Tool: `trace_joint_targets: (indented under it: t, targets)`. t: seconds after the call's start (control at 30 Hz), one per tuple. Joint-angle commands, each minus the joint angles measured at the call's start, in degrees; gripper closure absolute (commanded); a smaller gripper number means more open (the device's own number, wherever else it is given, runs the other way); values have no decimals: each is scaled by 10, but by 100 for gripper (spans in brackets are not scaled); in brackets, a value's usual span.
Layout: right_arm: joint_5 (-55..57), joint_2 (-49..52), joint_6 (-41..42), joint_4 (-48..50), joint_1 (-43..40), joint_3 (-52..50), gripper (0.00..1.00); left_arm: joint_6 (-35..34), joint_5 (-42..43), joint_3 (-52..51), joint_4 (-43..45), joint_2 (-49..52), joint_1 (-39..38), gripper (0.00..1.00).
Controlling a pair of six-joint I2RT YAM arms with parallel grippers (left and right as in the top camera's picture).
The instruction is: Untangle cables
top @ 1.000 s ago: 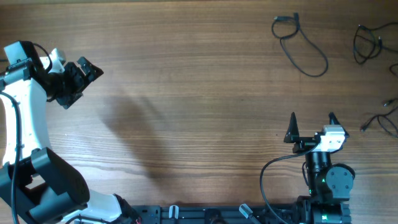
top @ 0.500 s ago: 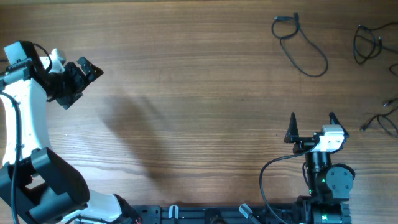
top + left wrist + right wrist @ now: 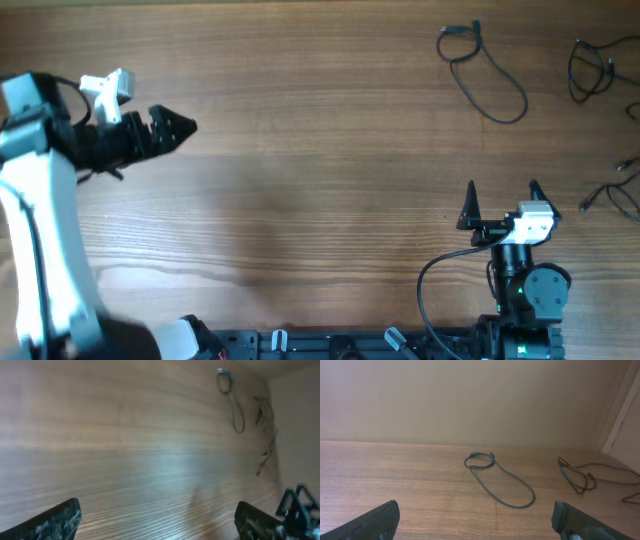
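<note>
Left arm has swung inward since the earlier frame, carrying the left gripper (image 3: 180,126) further from the left edge of the tabletop (image 3: 330,150); its jaws stand spread wide and empty. Right arm is unchanged at the near edge toward the right corner, with the right gripper (image 3: 502,190) released and holding nothing. Cables (image 3: 490,80) lie toward the far right corner: one loop near the far edge, a second bunch (image 3: 592,66) at the right edge, and a third strand (image 3: 612,195) further down that edge. Neither gripper touches them.
</note>
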Motion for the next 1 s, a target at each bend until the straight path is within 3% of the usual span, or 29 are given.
trace_joint_targets:
  t: [0.0,0.1,0.2,0.5,0.57,0.8,0.9,0.97]
  targets:
    - [-7,-8,-8,3,3,-6,0,63,28,8,-11,-150,-1,0]
    - [-7,-8,-8,3,3,-6,0,44,23,8,-20,-260,-1,0]
    - [-7,-8,-8,3,3,-6,0,-32,21,8,-33,-363,-1,0]
    - [-7,-8,-8,3,3,-6,0,-54,14,8,-137,-616,-9,0]
    - [-7,-8,-8,3,3,-6,0,-97,15,8,-136,-666,-17,0]
    - [-7,-8,-8,3,3,-6,0,-115,-16,3,-97,-812,-43,0]
    - [-7,-8,-8,3,3,-6,0,-182,-44,-34,-58,-819,-61,1]
    - [-7,-8,-8,3,3,-6,0,-214,-56,-105,19,-819,-89,0]
